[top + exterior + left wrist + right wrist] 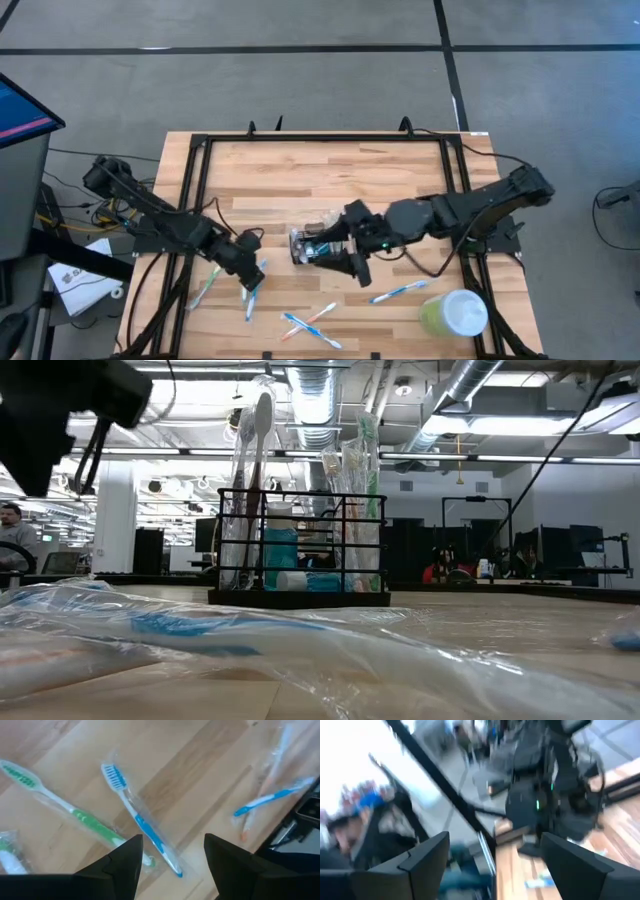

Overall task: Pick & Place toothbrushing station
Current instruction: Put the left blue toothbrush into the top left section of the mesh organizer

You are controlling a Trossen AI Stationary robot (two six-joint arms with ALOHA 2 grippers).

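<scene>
High view: overhead, straight down on the table.
Low view: tabletop level, facing the toothbrushing station, also seen overhead.
Left wrist view: close above wrapped toothbrushes.

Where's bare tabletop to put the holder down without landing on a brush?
The far half of the table, between the black frame rails, is bare. The near strip is crowded: toothbrushes lie scattered from the left gripper to the green cup.

The left arm reaches low toward the table's front-left part, its left claw spread and empty. The right arm stretches toward the table's middle, its right claw seemingly spread wide.
</scene>
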